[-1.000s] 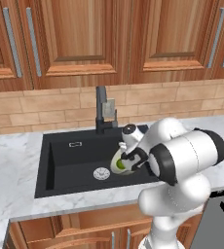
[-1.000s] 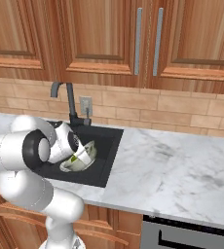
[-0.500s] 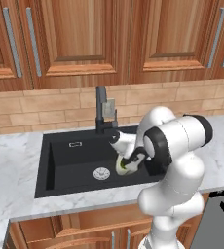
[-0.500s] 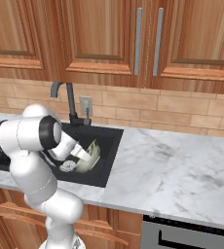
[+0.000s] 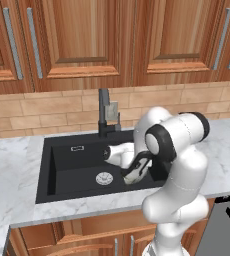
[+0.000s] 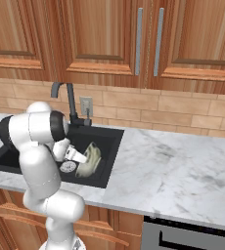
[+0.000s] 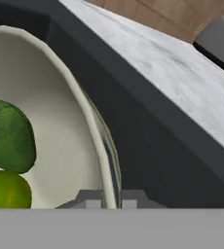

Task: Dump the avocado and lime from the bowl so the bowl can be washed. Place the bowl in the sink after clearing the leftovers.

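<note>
Fingers (image 7: 92, 199) pinch the rim of the bowl (image 7: 60, 146), one tip either side of its wall (both tips are mostly cut off at the bottom of the hand view). The bowl hangs tilted inside the sink (image 5: 72, 165), right of the drain (image 5: 103, 178), largely hidden behind the arm in the left base view. The avocado (image 7: 9, 136) and lime (image 7: 7, 190) lie inside it, left of the pinched rim, the lime partly cropped.
</note>
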Robot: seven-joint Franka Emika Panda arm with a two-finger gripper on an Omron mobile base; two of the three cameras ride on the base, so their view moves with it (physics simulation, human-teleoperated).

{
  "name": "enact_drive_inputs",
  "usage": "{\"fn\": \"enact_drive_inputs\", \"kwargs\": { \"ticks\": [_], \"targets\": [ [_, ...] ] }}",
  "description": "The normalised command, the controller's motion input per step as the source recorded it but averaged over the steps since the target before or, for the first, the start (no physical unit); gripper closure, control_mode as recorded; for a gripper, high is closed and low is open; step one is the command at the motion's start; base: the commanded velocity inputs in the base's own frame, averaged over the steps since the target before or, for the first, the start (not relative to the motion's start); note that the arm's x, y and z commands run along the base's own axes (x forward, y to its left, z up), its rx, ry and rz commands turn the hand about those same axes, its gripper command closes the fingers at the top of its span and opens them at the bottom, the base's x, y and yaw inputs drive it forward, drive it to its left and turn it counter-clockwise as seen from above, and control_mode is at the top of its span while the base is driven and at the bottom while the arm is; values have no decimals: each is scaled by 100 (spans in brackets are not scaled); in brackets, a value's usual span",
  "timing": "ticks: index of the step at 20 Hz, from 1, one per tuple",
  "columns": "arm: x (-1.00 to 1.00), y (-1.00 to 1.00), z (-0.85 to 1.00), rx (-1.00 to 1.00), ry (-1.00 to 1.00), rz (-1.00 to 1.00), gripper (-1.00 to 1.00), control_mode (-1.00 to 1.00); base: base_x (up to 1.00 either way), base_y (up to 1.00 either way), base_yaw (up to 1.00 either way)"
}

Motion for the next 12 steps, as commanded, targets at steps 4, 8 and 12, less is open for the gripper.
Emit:
{"fn": "enact_drive_inputs", "kwargs": {
  "ticks": [4,8,12],
  "targets": [
    [9,15,0,-16,9,0,100,-100,0,0,0],
    [7,18,0,-24,6,0,100,-100,0,0,0],
    [0,7,0,-17,2,0,100,-100,0,0,0]
  ]
}}
